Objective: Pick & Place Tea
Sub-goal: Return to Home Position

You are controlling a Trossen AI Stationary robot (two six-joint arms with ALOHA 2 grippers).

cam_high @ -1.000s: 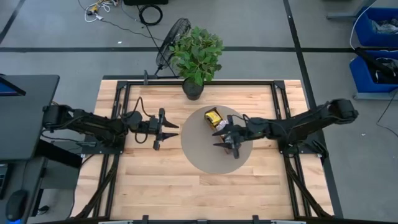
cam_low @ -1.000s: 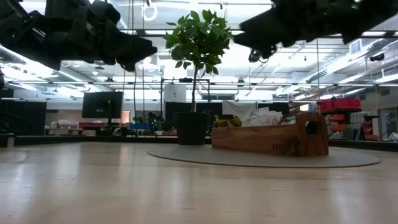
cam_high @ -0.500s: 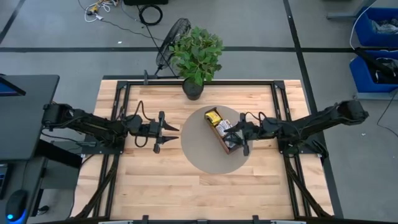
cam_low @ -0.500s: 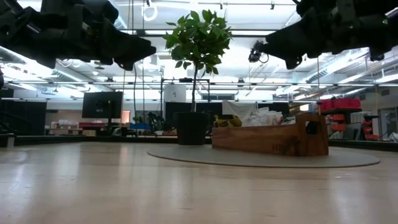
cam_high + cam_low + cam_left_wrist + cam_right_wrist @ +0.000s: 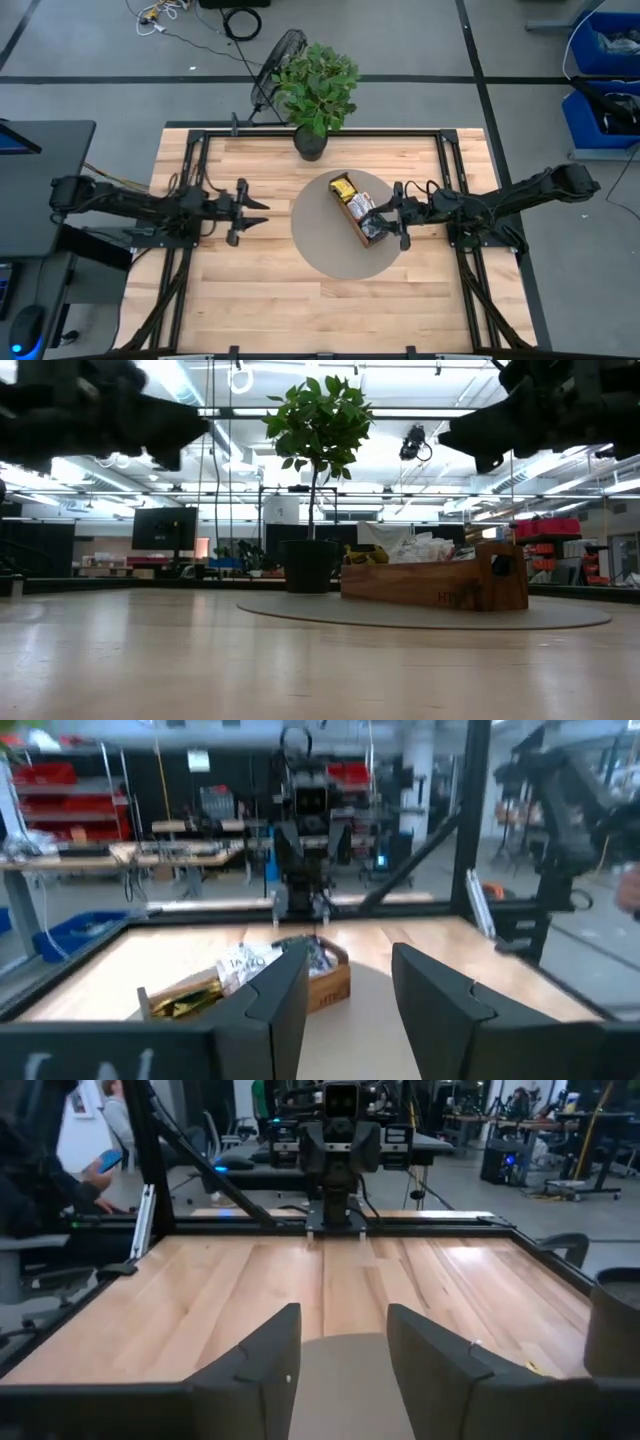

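Your worktop [image 5: 250, 290] has a round grey mat [image 5: 320, 255] in the middle. A potted plant [image 5: 318, 85] stands at the far edge of the worktop. A long wooden box [image 5: 352, 208] lies slanted on the mat.

The tea [image 5: 343, 187] sits inside the box. The yellow packets are at the end near the plant, and the pale ones are at the other end.

Your right claw [image 5: 378, 218] hangs in the air just above the pale end, with its fingers apart and empty. Your left claw [image 5: 264, 213] hangs off to the side of the mat, well apart from the tea. Its fingers are apart and empty too.
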